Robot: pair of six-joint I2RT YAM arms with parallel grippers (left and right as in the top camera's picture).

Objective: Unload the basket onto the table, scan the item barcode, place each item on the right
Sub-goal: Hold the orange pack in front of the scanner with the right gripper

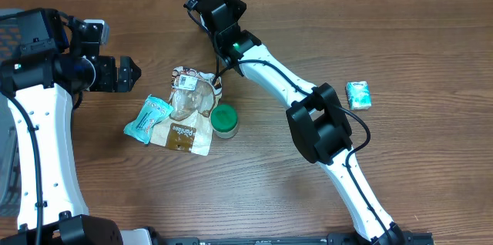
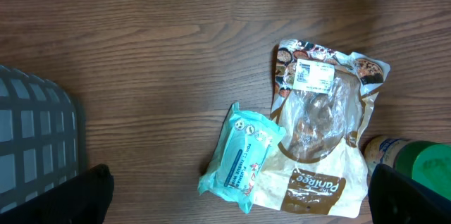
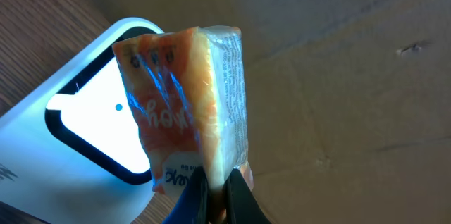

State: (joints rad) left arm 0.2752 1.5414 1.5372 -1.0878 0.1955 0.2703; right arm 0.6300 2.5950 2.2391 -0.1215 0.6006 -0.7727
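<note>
Right wrist view: right gripper [image 3: 215, 182] is pinching the bottom edge of an orange packet [image 3: 187, 104], fingers clamped on it, holding it upright just before the lit window of the scanner [image 3: 91, 122]. Left gripper [image 1: 132, 74] is hovering well apart from the scanner, jaws spread wide, gripping nothing. Snack bag [image 1: 189, 110], teal pack [image 1: 146, 119] and green-lidded jar [image 1: 224, 120] are lying together, also well apart from the scanner.

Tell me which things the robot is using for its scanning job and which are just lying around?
In the job:
orange packet, pinched in the right claw
white scanner with the lit window

Just lying about:
teal pack
brown-and-clear bag
green-lidded jar
small teal packet
grey basket
</note>
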